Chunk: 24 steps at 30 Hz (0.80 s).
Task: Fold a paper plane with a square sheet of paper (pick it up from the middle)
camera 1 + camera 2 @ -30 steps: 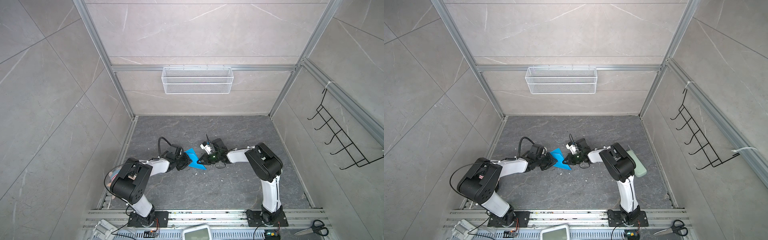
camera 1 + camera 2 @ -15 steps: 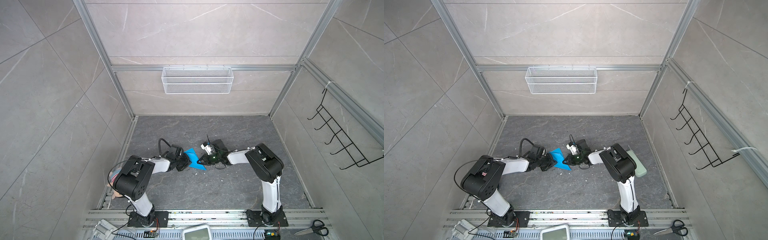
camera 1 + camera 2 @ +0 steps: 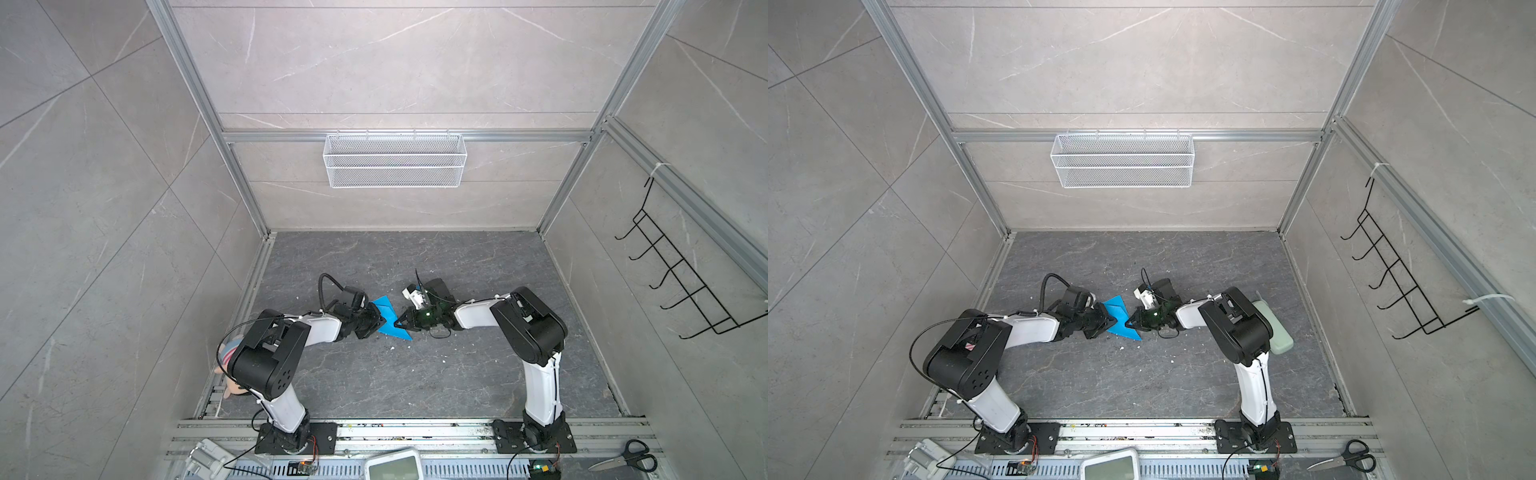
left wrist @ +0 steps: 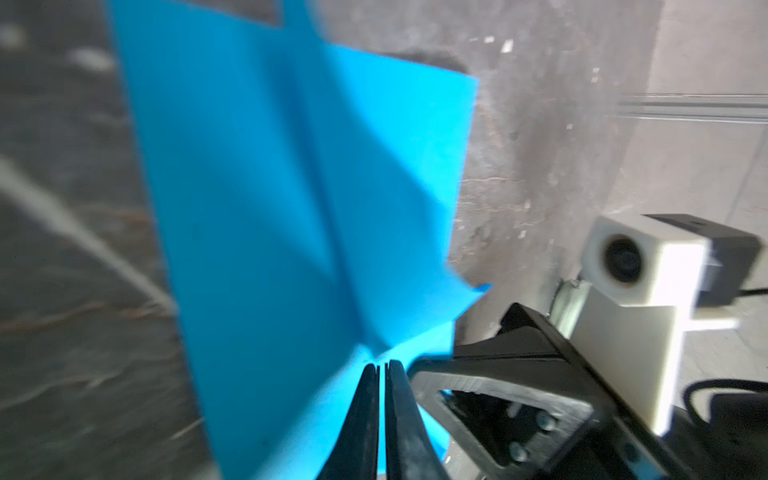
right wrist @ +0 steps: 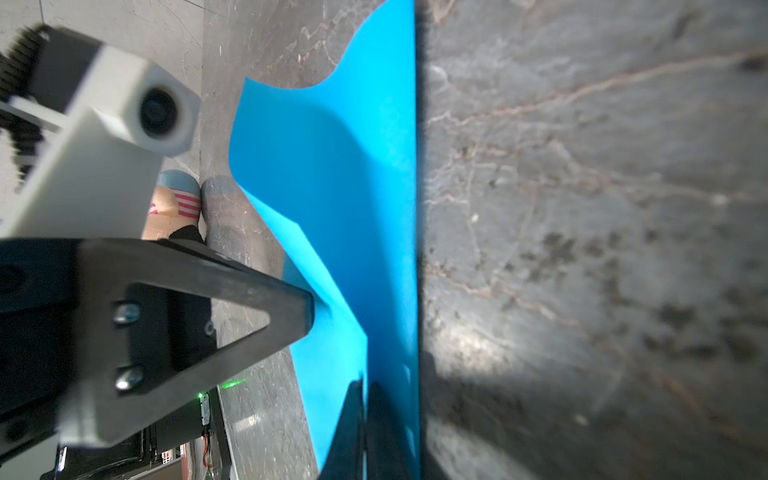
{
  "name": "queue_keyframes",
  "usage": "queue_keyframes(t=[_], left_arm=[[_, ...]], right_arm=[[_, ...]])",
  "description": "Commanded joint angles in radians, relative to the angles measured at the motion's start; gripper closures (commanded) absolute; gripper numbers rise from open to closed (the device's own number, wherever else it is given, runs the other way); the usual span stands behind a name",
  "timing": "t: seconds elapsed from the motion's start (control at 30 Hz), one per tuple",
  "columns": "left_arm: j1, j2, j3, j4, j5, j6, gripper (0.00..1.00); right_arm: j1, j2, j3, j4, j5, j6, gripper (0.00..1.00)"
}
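Two grippers face tip to tip, each clenched on the folded blue paper (image 3: 389, 316). The left gripper (image 3: 376, 322) pinches one edge and the right gripper (image 3: 400, 325) the opposite edge, so the creased sheet spans between their jaws.

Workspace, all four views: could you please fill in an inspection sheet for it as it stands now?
Surface: dark grey stone-look tabletop, flat, dusted with white specks.
Job's things: blue paper, partly folded with creases, held between both grippers mid-table.
Clutter: plush toy at the left edge; pale green pad behind the right arm; scissors on the front rail.
Grippers: left gripper shut on the paper; right gripper shut on it from the other side.
Cables: black loop over the left wrist, clear of the paper.
Surroundings: wire basket on the back wall; black hook rack on the right wall.
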Motion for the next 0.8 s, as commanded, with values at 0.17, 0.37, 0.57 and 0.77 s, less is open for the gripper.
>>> queue_keyframes(t=[0.17,0.37,0.57,0.77], left_arm=[[0.001,0.061,0.061,0.040,0.041,0.048,0.91],[0.001,0.084,0.052,0.038,0.037,0.050,0.92],[0.001,0.114,0.042,0.017,0.023,0.046,0.92],[0.002,0.129,0.029,0.000,0.010,0.047,0.93]], right_arm=[[-0.008,0.077,-0.010,-0.144,0.135,0.004,0.98],[-0.008,0.075,-0.007,-0.145,0.129,0.003,0.97],[-0.007,0.059,0.000,-0.152,0.102,-0.002,0.90],[-0.015,-0.008,0.035,-0.217,0.047,-0.027,0.81]])
